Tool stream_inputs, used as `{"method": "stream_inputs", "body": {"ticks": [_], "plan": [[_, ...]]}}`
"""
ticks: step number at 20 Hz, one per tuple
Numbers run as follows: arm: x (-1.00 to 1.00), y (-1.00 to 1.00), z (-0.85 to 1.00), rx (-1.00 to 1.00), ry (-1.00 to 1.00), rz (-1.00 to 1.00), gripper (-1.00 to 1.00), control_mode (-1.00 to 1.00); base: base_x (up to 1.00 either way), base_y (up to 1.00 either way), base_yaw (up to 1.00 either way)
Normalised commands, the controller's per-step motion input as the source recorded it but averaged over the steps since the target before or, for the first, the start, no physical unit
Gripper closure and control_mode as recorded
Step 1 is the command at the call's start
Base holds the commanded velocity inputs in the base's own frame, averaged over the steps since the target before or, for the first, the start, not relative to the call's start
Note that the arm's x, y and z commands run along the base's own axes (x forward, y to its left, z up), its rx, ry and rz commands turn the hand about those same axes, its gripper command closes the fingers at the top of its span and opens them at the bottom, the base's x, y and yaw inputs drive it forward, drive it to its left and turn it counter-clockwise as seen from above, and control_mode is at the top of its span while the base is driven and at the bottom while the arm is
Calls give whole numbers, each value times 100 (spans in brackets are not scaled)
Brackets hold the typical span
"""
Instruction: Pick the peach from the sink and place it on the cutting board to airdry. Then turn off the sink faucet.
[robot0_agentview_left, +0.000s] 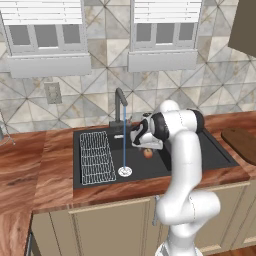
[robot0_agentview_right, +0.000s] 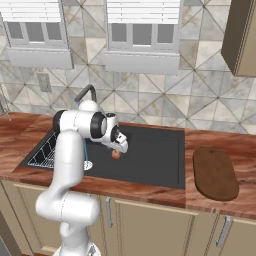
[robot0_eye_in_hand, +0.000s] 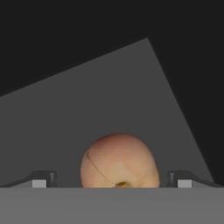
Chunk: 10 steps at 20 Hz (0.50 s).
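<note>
1. Left base view: the peach lies on the sink floor, just below the gripper.
2. Right base view: cutting board sits well apart on the tabletop.
3. Hand view: fingers spread wide, flanking the fruit. Likely light, soft, wet; grip its widest middle gently.

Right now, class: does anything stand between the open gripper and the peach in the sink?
Nothing visible does. The peach sits between the open gripper's fingertips on the sink floor, with bare gaps either side.
</note>
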Motion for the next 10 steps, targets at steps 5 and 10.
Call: {"method": "stream_inputs", "body": {"ticks": [5, 10], "plan": [[0, 0, -4, 0, 0, 0, -100, -100, 0, 0, 0], [0, 0, -5, 0, 0, 0, -100, -100, 0, 0, 0]]}}
